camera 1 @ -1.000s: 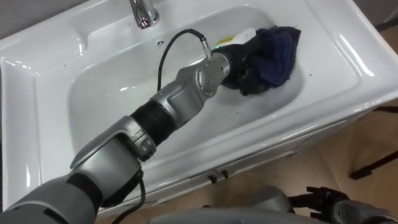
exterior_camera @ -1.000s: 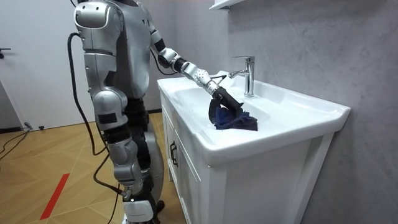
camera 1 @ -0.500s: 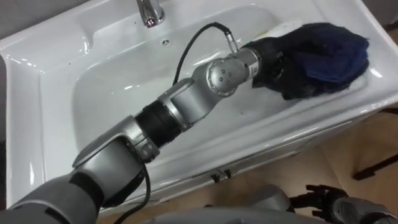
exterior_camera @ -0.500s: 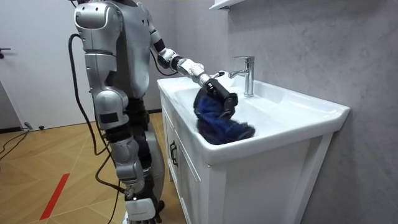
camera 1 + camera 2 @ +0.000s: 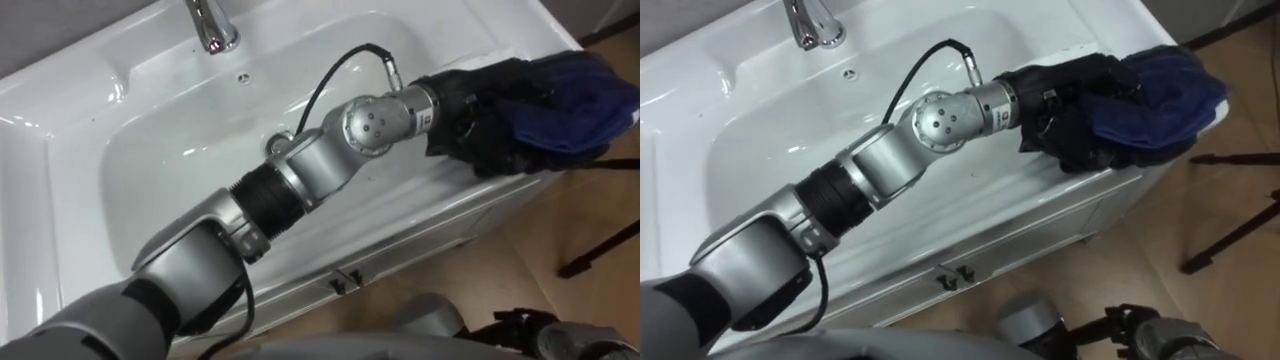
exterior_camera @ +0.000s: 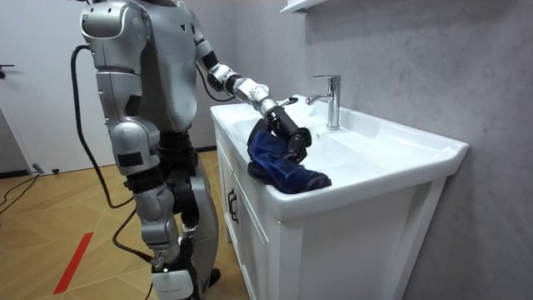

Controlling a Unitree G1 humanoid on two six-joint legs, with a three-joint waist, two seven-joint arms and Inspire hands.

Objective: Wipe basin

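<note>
The white basin point(image 5: 180, 170) lies below me, with its chrome tap point(image 5: 208, 25) at the far rim. My left arm reaches across the bowl to the right. My left hand point(image 5: 462, 105), black, is at the basin's front right rim, its fingers curled into a dark blue cloth point(image 5: 565, 95). The cloth drapes over the rim's outer edge and partly hangs past it. In the room view the cloth point(image 6: 279, 162) hangs down the front edge of the counter below my left hand point(image 6: 293, 137). I stand at the vanity's front, leaning toward it.
Below the basin is a white vanity cabinet point(image 6: 250, 242) with a small handle point(image 5: 345, 282). Black stand legs point(image 5: 600, 250) rest on the wooden floor to the right. A grey wall rises behind the tap point(image 6: 331, 100), with a shelf point(image 6: 300, 5) above it.
My left hand has swept the cloth from the bowl's right inner wall up over the front right rim. The cloth now hangs over the edge. The head view has shifted slightly.
</note>
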